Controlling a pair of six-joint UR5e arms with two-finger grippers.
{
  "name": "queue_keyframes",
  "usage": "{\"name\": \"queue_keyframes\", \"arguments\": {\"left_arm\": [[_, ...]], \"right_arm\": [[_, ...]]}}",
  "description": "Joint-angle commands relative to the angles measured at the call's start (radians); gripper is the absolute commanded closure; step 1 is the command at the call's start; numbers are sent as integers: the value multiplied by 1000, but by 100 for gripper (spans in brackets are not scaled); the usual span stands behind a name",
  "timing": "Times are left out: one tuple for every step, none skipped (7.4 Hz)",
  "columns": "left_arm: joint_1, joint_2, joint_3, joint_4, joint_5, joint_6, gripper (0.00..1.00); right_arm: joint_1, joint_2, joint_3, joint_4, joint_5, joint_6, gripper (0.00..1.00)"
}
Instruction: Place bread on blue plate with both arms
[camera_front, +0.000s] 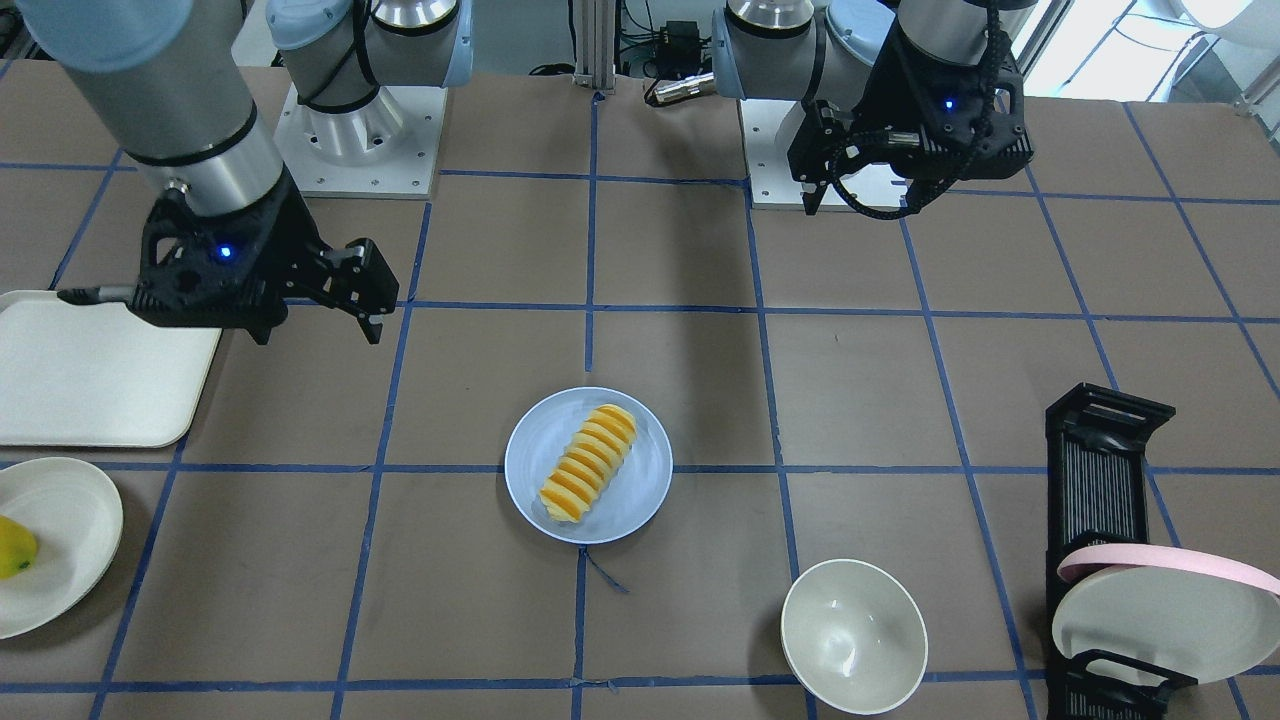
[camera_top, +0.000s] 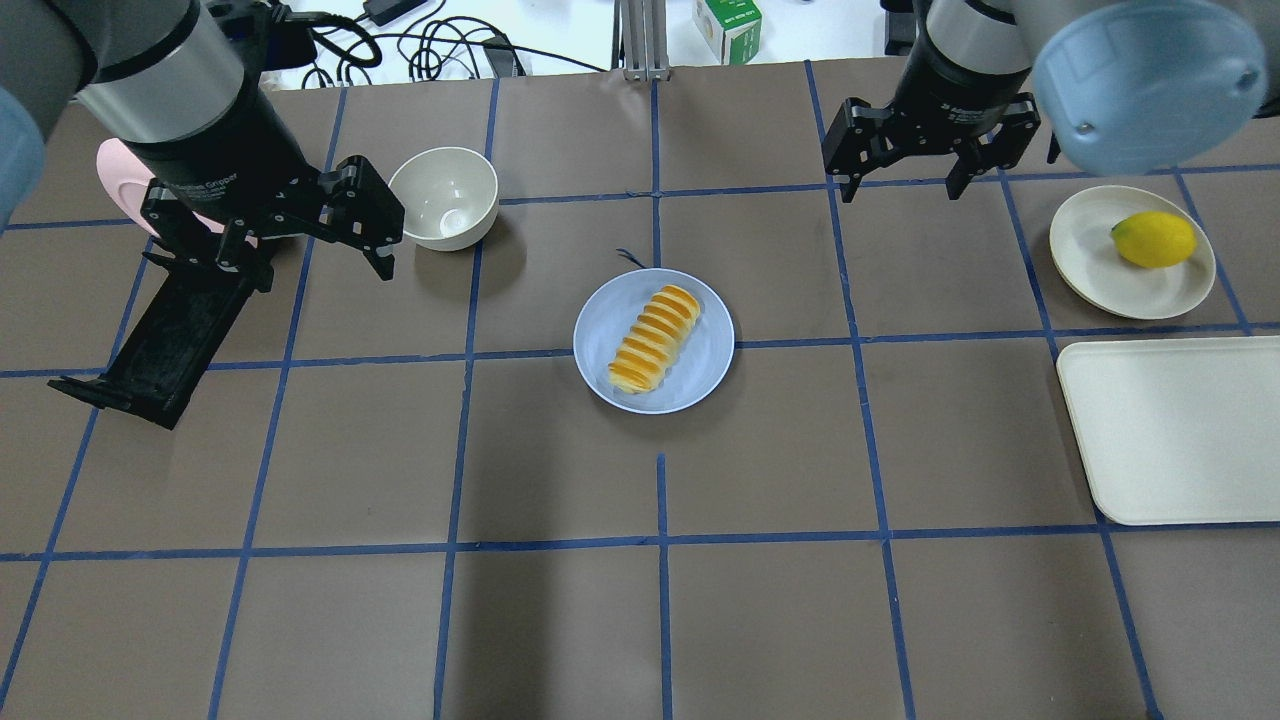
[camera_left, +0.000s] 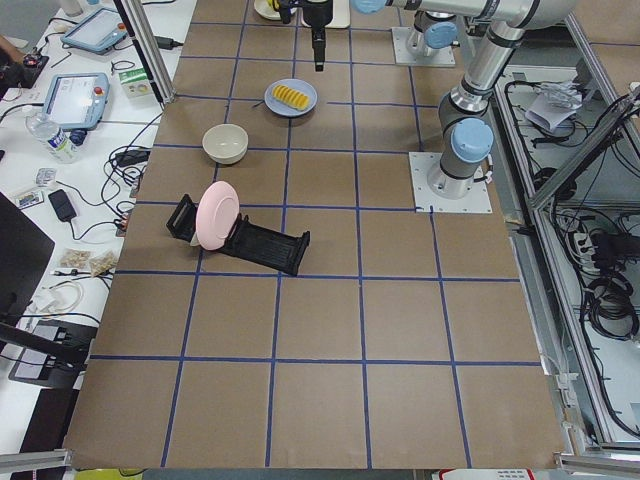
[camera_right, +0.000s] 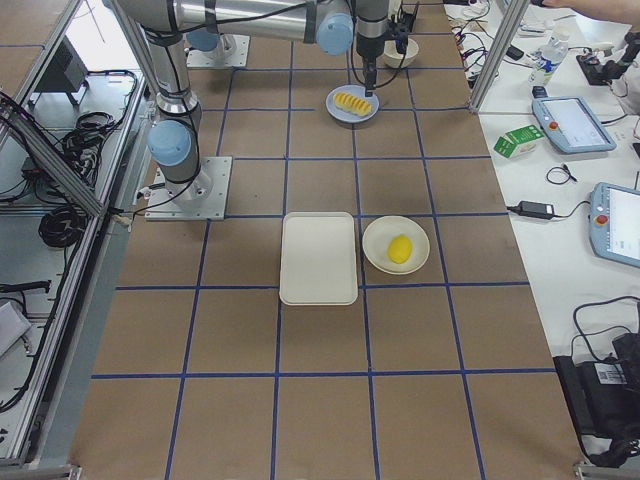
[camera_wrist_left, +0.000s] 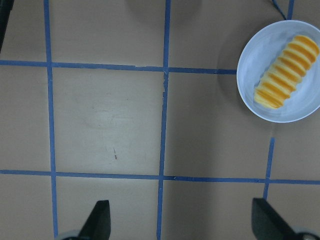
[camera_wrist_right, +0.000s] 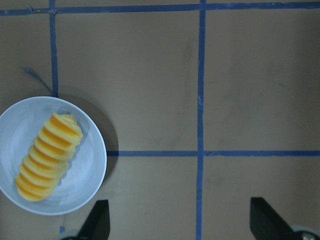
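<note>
The bread (camera_top: 655, 338) lies diagonally on the blue plate (camera_top: 705, 365) at the table's middle, also in the front view as bread (camera_front: 588, 463) on plate (camera_front: 645, 490). My left gripper (camera_top: 315, 262) is open and empty, raised to the plate's left, well away from the white bowl. My right gripper (camera_top: 900, 190) is open and empty, raised at the plate's far right. The left wrist view shows the bread (camera_wrist_left: 286, 71) at upper right beyond its open fingers (camera_wrist_left: 100, 220). The right wrist view shows the bread (camera_wrist_right: 47, 155) at lower left.
A white bowl (camera_top: 445, 197) stands far left of the plate. A black rack (camera_top: 170, 340) with a pink-rimmed plate (camera_front: 1160, 600) is at the left. A cream tray (camera_top: 1170, 430) and a cream plate (camera_top: 1100, 270) holding a yellow fruit (camera_top: 1153, 240) are at the right.
</note>
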Motion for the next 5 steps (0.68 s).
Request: {"name": "queue_keyframes", "arguments": {"left_arm": [[0, 0, -1, 0, -1, 0, 0], [0, 0, -1, 0, -1, 0, 0], [1, 0, -3, 2, 1, 1, 0], [1, 0, -3, 2, 1, 1, 0], [4, 0, -6, 3, 1, 1, 0]], "right_arm": [[-13, -24, 4, 36, 13, -20, 0], [-24, -19, -2, 23, 13, -70, 0], [-41, -18, -13, 26, 15, -87, 0], [-44, -18, -13, 23, 15, -87, 0], [-44, -16, -13, 21, 15, -87, 0]]}}
